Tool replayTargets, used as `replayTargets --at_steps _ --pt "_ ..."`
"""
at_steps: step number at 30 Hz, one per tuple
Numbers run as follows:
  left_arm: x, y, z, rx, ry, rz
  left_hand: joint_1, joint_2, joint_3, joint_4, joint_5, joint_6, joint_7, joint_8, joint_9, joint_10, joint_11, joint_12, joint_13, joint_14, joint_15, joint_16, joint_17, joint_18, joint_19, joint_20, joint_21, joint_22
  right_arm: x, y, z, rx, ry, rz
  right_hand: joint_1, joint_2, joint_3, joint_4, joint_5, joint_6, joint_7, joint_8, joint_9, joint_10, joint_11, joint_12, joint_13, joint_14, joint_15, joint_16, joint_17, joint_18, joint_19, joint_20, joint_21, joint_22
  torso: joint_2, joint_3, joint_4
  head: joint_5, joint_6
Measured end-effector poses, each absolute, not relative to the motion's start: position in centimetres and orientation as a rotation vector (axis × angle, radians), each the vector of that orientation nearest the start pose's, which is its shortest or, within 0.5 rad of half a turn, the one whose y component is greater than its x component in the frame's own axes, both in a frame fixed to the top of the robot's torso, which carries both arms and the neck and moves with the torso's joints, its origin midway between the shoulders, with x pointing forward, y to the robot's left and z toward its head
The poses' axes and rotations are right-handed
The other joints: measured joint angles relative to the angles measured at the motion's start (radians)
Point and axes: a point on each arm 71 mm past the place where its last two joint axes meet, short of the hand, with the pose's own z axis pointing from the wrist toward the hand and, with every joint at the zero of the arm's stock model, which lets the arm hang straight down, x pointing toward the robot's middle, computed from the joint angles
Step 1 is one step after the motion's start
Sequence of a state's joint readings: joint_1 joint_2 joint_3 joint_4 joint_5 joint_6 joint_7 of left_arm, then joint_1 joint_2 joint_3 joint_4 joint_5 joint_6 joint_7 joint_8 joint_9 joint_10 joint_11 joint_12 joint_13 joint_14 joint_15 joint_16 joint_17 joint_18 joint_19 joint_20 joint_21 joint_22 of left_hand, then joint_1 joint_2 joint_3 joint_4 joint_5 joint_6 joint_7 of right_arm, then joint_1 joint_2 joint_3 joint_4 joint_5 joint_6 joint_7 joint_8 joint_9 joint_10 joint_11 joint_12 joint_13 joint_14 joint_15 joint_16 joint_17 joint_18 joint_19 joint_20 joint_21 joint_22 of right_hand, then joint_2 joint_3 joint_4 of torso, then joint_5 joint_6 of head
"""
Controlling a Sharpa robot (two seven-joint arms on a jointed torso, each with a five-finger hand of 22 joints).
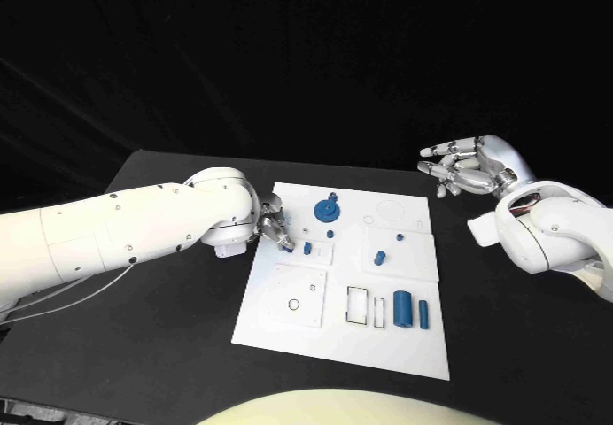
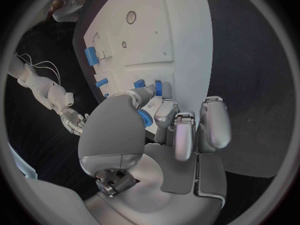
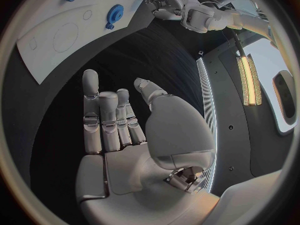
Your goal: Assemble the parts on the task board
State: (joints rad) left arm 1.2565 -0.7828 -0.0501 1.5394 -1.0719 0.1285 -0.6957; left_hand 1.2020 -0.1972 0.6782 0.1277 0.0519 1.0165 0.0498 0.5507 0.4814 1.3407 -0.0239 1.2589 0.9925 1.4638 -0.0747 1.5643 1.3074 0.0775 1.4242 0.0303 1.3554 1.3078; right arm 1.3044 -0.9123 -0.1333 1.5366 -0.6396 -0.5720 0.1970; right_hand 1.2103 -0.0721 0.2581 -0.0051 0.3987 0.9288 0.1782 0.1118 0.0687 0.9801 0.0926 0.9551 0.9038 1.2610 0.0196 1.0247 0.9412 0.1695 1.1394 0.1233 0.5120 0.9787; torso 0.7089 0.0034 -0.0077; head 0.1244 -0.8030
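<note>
Head view: the white task board (image 1: pixel 343 336) lies mid-counter (image 1: pixel 153 354), carrying a blue gear (image 1: pixel 329 210), two blue cylinders (image 1: pixel 404 309) lying flat near its right edge and smaller blue pegs (image 1: pixel 379 258). The left robot hand (image 1: pixel 272 228) sits at the board's left edge, fingers curled over small blue parts (image 2: pixel 164 88); whether it grips one, I cannot tell. The right robot hand (image 1: pixel 468 168) hovers off the board's far right corner, fingers apart, holding nothing.
</note>
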Motion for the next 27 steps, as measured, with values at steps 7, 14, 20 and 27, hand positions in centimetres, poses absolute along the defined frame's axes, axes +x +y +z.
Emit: replayTargets --at_steps 7,14,20,27 --pt "48.04 19.17 -20.53 -0.201 2.337 -0.267 -0.016 0.016 0.006 -0.006 0.000 0.001 0.000 0.010 0.001 0.010 -0.007 0.019 0.028 0.003 -0.003 0.000 0.000 0.000 0.004 -0.004 0.010 0.000 49.28 -24.42 -15.35 0.538 1.444 1.017 0.003 0.003 0.000 0.000 0.000 0.000 0.000 0.000 0.000 0.000 0.000 0.000 0.000 0.000 0.000 0.000 0.000 0.000 0.000 0.000 0.000 0.000 0.000 -0.0004 0.0004 0.000 0.000" --pt "48.12 19.05 -20.53 -0.200 2.336 -0.262 -0.044 0.026 0.019 -0.019 0.000 0.004 0.000 0.014 0.003 0.023 -0.004 0.042 0.068 0.003 -0.004 0.000 0.000 0.000 0.011 -0.004 0.022 0.000 49.26 -24.38 -15.34 0.538 1.444 1.018 0.003 0.003 0.000 0.000 0.004 0.000 0.000 0.000 0.000 0.000 0.000 0.000 -0.001 0.000 0.000 -0.004 -0.001 0.000 0.000 0.000 0.000 0.000 0.000 -0.0005 0.0005 0.000 0.002" --pt "48.15 18.94 -20.52 -0.198 2.334 -0.261 -0.075 0.030 0.043 -0.043 -0.001 0.013 -0.005 0.023 0.003 0.036 -0.008 0.063 0.107 0.003 -0.011 0.000 0.001 0.000 0.014 -0.007 0.027 0.000 49.25 -24.40 -15.34 0.537 1.444 1.018 0.008 -0.001 0.000 0.000 0.019 0.000 0.000 0.004 0.000 -0.003 0.004 0.000 -0.006 0.000 0.000 -0.004 -0.002 0.000 0.000 0.000 -0.004 -0.003 0.000 -0.0005 0.0005 0.000 0.001" --pt "48.17 18.88 -20.51 -0.195 2.333 -0.261 -0.098 0.034 0.054 -0.054 -0.001 0.022 -0.011 0.025 0.001 0.046 -0.010 0.078 0.139 0.004 -0.011 0.000 0.001 0.000 0.020 -0.009 0.033 0.000 49.25 -24.40 -15.33 0.537 1.444 1.018 0.012 0.003 0.000 0.000 0.033 -0.003 0.003 0.008 0.000 -0.003 0.004 0.000 -0.011 -0.004 0.004 -0.004 -0.003 0.000 0.000 0.000 -0.004 -0.005 0.000 -0.0005 0.0006 -0.001 0.000"
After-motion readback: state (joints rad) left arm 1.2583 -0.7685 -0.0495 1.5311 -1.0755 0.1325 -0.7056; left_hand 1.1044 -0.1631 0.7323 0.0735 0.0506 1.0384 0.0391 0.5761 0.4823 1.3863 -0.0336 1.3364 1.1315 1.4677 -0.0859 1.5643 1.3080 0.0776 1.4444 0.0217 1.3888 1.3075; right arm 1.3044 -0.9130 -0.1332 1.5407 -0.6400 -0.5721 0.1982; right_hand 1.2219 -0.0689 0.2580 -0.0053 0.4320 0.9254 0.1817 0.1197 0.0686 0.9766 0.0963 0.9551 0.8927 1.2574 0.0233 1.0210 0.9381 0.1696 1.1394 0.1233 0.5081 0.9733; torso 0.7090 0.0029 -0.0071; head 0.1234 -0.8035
